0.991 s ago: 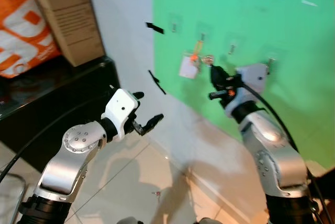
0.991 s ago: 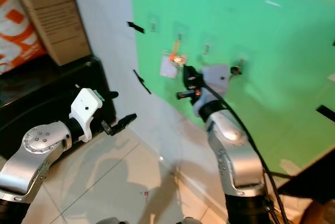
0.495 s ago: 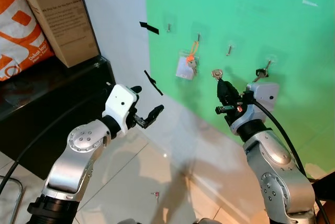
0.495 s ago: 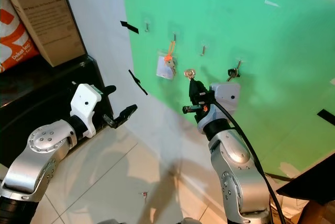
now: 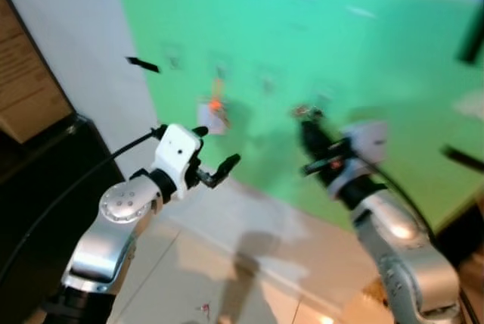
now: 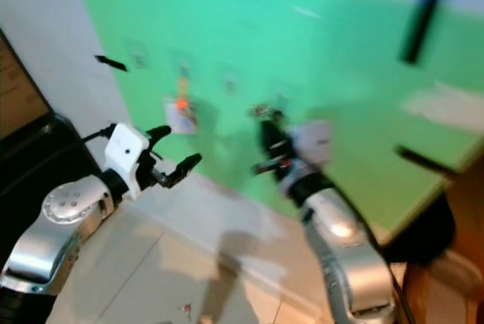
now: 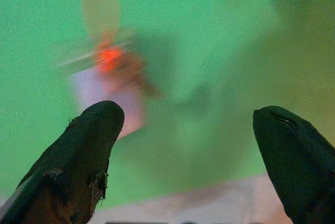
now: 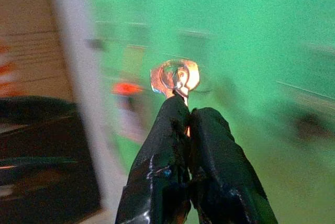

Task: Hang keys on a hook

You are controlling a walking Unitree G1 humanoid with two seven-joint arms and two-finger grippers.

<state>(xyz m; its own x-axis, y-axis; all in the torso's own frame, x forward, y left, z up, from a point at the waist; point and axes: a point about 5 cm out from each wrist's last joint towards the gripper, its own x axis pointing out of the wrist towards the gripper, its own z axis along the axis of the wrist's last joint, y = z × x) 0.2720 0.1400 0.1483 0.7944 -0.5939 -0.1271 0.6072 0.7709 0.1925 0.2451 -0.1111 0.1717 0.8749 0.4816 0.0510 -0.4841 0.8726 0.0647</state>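
Keys: a small silver key with a round holed head (image 8: pixel 175 76), pinched by its shank in the right pincer (image 8: pixel 188 113), head poking clear above the tips. Held up near the green board on the wall (image 5: pixel 318 44), hooks there too blurred to pick out.

From the left: left pincer (image 5: pixel 215 171), black fingers spread wide (image 7: pixel 89 145), nothing between them, raised before the board just beside an orange-tagged key bunch with a pale label (image 5: pixel 215 112) already hanging. Best kept where it is, clear of that bunch.

Further right: right pincer clamped fully on the silver key, raised close to the board. For a clean hang, judged from this:
- Steady the head view first; too smeared now to trust for aiming.
- Pick a free hook to the right of the orange-tagged bunch.
- Bring the hole in the key head level with the hook tip, slightly above it.
- Push in square to the board, then lower so the hole seats.
- Loosen the grip only once the key's weight sits on the hook.

Risk: a thin grip on the shank, so the key may well twist if the head knocks the board.
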